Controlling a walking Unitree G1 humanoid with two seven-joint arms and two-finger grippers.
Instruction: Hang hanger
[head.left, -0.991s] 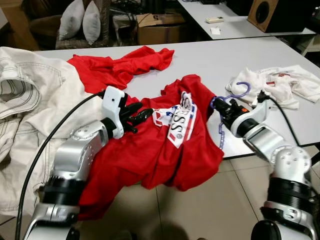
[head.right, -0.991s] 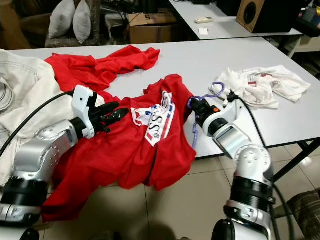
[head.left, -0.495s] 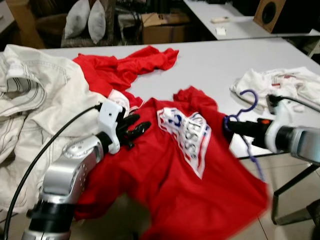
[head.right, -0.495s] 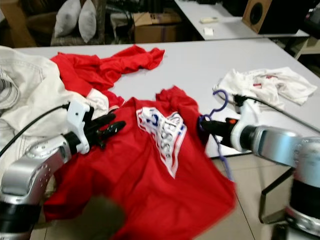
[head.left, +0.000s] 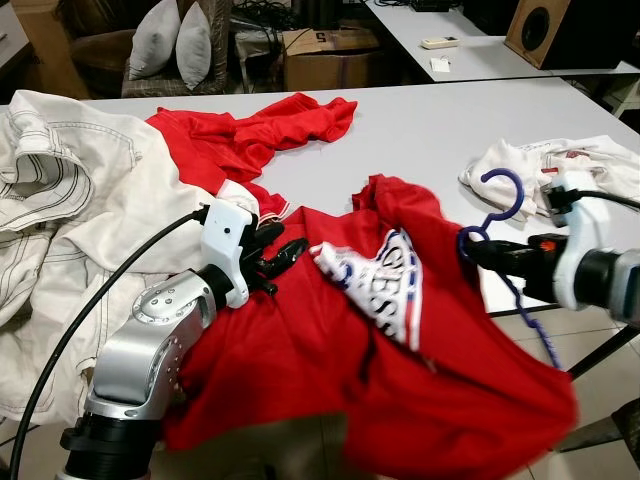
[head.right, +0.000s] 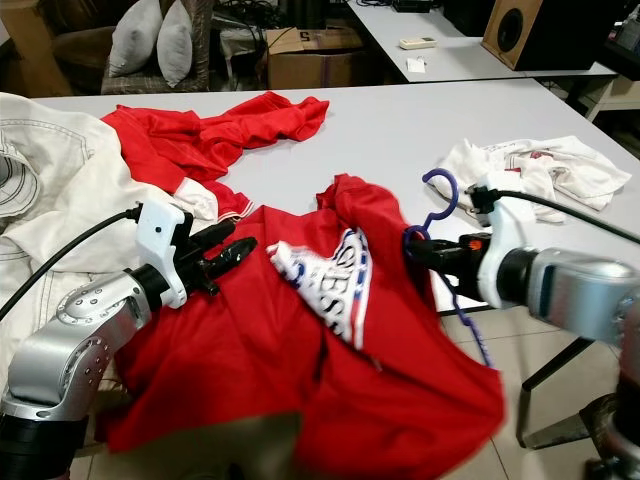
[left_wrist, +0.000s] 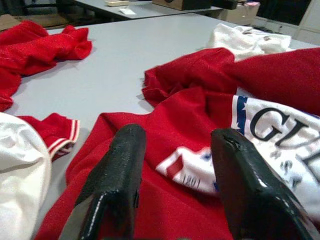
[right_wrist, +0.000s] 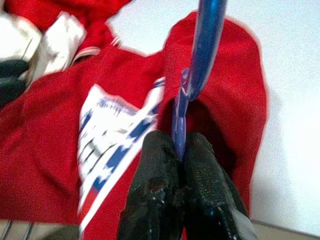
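Change: right gripper (head.right: 412, 248) has swung outward, toward the table's front edge, and it has drawn the red shirt (head.left: 400, 370) with it, so that more cloth now hangs off the table (head.left: 420, 120) toward the floor than a second ago.
Hanger: purple hanger (head.left: 497, 192) sits in the shirt's neck opening, hook standing up clear of the cloth, one arm slanting down past the table edge.
Right gripper state: fingers pressed together on the hanger's thin stem just below the hook, as the right wrist view shows (right_wrist: 177, 130).
Left gripper: left gripper (head.left: 285, 258) rests on the shirt near its printed white patch (head.left: 385, 285), fingers parted with only cloth lying between them (left_wrist: 120, 170); it grips nothing.
Left arm shift: it has barely moved while the shirt slid under it.
Surroundings: second red garment (head.left: 250, 130), cream jacket (head.left: 70, 200), white shirt (head.right: 540, 165) lie on the table.
Meaning: shirt seems to be only partly on the hanger and still resting on the table; a rail to hang it on is nowhere visible yet.
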